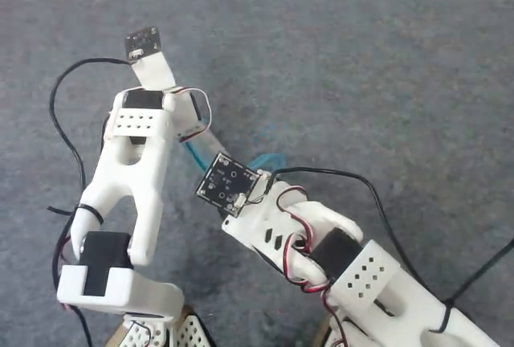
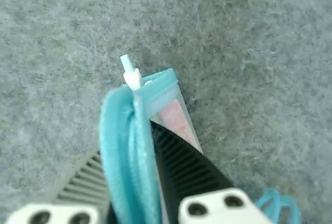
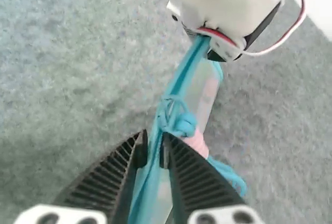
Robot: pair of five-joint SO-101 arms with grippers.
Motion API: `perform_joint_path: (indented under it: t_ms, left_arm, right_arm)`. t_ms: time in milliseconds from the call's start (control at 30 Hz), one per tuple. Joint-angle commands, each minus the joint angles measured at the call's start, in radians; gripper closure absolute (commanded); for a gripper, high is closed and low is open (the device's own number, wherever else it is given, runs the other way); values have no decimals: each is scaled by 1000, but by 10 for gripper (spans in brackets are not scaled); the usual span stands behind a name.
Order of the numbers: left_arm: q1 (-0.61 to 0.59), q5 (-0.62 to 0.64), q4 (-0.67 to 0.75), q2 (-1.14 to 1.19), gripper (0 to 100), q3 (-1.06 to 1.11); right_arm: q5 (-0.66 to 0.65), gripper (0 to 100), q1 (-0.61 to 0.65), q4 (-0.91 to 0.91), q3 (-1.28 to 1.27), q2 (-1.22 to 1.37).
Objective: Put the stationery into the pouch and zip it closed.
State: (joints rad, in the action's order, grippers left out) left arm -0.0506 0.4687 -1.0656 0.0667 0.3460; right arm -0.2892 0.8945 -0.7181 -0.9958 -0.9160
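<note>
A clear pouch [image 3: 202, 97] with a teal zip edge [image 2: 129, 151] hangs above the grey carpet between both arms, with something pink inside it. My left gripper [image 2: 129, 141] is shut on one end of it, just behind a white zip tab [image 2: 129, 73]. My right gripper [image 3: 153, 141] is shut on the teal zip edge farther along, right behind a knotted teal cord [image 3: 176, 121]. In the high view a teal strip of the pouch [image 1: 197, 158] runs from the left gripper [image 1: 191, 138] under the right arm's wrist board [image 1: 231, 182]. The cord [image 1: 269, 160] sticks out beside the board.
Grey carpet [image 1: 385, 74] covers the whole table, with open room at the back and right. Black cables [image 1: 68, 138] loop beside the left arm and trail from the right arm [image 1: 377, 202]. The left arm's wrist [image 3: 228, 11] sits close beyond my right gripper.
</note>
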Motion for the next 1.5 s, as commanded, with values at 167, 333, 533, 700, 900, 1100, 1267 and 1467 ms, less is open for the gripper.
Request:
perform_joint_path:
  t_ms: [167, 333, 533, 700, 900, 1100, 1267, 1467]
  left_arm:
    - [12, -23, -2, 31, 987, 56]
    - [18, -21, 0, 31, 987, 54]
    - [20, -21, 20, 31, 987, 56]
    - [20, -21, 20, 31, 987, 56]
    - [20, -23, 20, 31, 987, 56]
    - [21, -23, 20, 31, 987, 56]
    - [21, -23, 17, 31, 987, 61]
    - [21, -23, 17, 29, 987, 62]
  right_arm:
    - [15, 950, -110, -64, -61, 1]
    - [20, 859, -177, -67, -107, 1]
    - [20, 792, -174, -65, -117, 1]
    - [21, 798, -174, -56, -146, -8]
    - [20, 797, -174, -56, -147, -8]
    - [20, 800, -174, -21, -109, -10]
    - [18, 808, -174, -18, -37, 1]
    - [12, 977, -174, -41, -54, 1]
